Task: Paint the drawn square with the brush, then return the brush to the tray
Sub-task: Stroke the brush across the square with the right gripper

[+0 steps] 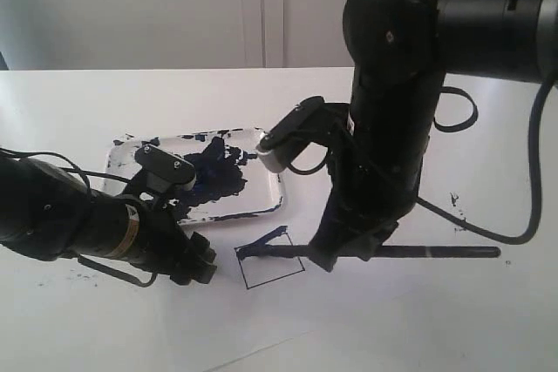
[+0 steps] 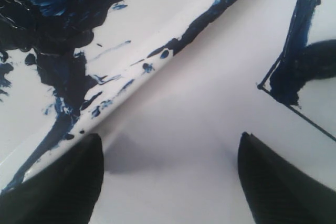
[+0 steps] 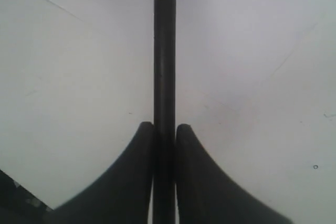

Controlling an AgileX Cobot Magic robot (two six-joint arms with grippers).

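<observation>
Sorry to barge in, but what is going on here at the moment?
The right end effector is shut on the brush, whose tip is at a corner of the square. Only a strip along one edge of the square is blue. The left end effector is open and empty, near the tray and the square.

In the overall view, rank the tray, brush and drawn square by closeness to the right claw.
1. brush, clamped in the right gripper itself.
2. drawn square, just left of it.
3. tray, farther back and left.
</observation>
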